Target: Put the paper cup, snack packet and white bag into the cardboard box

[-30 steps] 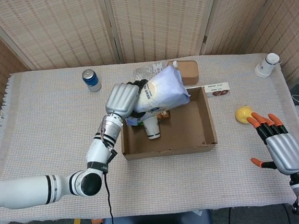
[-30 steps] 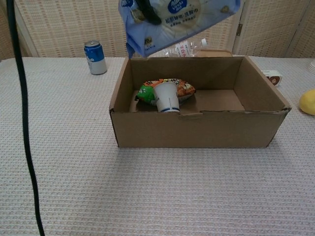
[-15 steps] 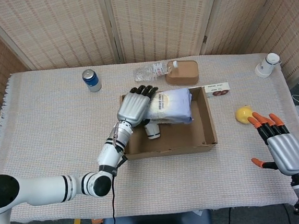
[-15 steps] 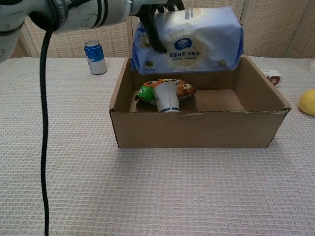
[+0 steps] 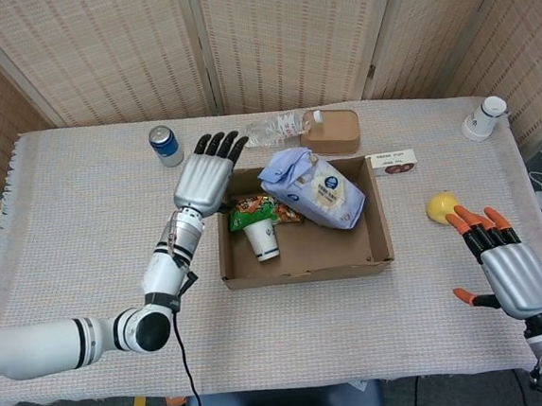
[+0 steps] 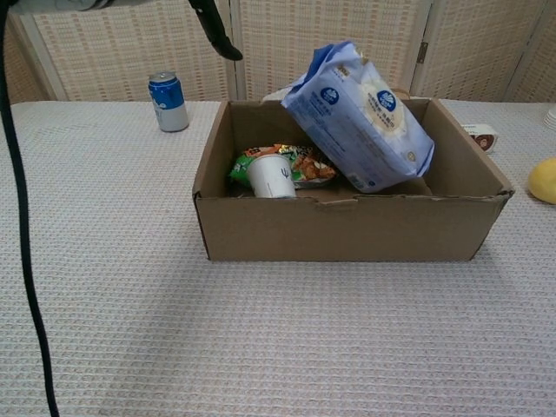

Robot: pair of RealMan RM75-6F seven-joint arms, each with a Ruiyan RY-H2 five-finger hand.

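Observation:
The cardboard box (image 5: 380,224) (image 6: 347,233) stands open in the middle of the table. Inside it the white-and-blue bag (image 5: 313,189) (image 6: 358,115) leans tilted against the far right side. The paper cup (image 5: 263,241) (image 6: 272,176) lies on its side at the box's left, on the green and orange snack packet (image 5: 263,209) (image 6: 295,162). My left hand (image 5: 206,173) hovers open just left of the box's far left corner, fingers spread, holding nothing; the chest view shows only its dark fingertips (image 6: 215,31). My right hand (image 5: 501,264) is open, far right near the table's front edge.
A blue can (image 5: 163,146) (image 6: 168,102) stands at the back left. A clear bottle (image 5: 273,128) and a brown lidded bowl (image 5: 331,131) lie behind the box. A small flat packet (image 5: 394,162), a yellow fruit (image 5: 440,207) (image 6: 542,180) and a white cup (image 5: 485,118) sit to the right.
My left hand let go of the white bag, which dropped into the box and now leans there. The hand drew back left and opened. The cup and packet shifted slightly left.

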